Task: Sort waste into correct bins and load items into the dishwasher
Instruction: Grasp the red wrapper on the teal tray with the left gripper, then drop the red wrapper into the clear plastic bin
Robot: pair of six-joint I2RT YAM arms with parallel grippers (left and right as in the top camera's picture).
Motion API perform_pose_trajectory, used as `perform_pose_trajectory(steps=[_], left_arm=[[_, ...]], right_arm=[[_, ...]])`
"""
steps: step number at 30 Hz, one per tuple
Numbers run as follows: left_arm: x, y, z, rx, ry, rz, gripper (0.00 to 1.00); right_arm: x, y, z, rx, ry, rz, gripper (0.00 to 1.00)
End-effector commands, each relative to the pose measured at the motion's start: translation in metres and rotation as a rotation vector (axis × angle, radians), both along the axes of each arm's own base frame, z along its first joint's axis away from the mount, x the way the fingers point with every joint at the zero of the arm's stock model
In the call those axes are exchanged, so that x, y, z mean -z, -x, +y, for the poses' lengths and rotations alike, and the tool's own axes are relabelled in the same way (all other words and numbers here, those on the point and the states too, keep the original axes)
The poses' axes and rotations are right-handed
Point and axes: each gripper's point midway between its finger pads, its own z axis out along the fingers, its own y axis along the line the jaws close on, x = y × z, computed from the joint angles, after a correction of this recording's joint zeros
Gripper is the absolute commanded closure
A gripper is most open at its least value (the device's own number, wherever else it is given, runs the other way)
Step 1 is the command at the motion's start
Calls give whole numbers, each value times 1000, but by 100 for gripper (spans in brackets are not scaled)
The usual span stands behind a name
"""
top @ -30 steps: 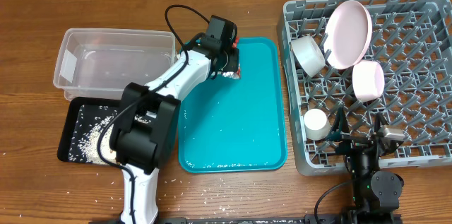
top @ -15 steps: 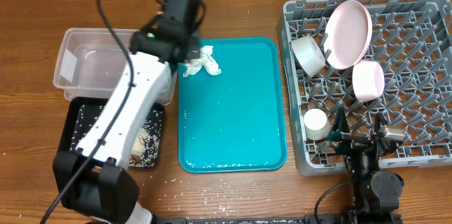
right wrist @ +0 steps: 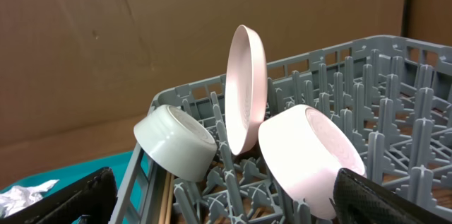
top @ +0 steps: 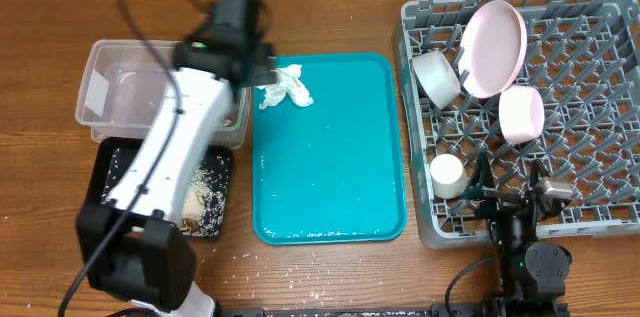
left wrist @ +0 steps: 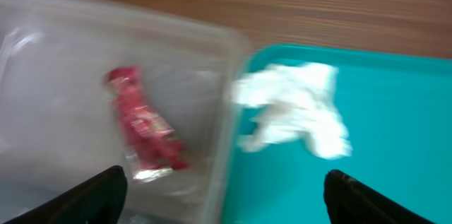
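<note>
My left gripper (top: 252, 69) hangs open over the right end of the clear bin (top: 130, 92), holding nothing. In the left wrist view its fingertips (left wrist: 99, 194) stand wide apart. The red-and-silver wrapper (left wrist: 145, 128) lies loose inside the clear bin (left wrist: 63, 75). The crumpled white tissue (top: 283, 87) (left wrist: 296, 111) lies just right of the bin, on the teal tray's (top: 330, 157) far-left corner. The black bin (top: 110, 172) holds rice and brown scraps. In the grey dishwasher rack (top: 590, 77) stand the plate (top: 493, 47), greyish-white bowl (top: 436, 75), pink bowl (top: 521, 114) and cup (top: 447, 174). My right gripper (top: 508, 189) rests open at the rack's near edge.
My left arm stretches from the table's front left across the black bin to the clear one. Grains of rice are scattered on the table in front of the teal tray. In the right wrist view the plate (right wrist: 247, 90) and both bowls lean on the rack's pegs.
My left gripper moved left from the teal tray to over the clear bin and opened. The wrapper it held now lies in that bin. The right arm has not moved.
</note>
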Motion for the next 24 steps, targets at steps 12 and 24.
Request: perform_pose_trajectory(steps=[12, 24], left_arm=[[122, -28, -60, 148, -174, 109, 20], [146, -29, -104, 372, -16, 157, 96]], right_arm=[[2, 0, 0, 0, -5, -4, 0], [2, 0, 0, 0, -5, -4, 0]])
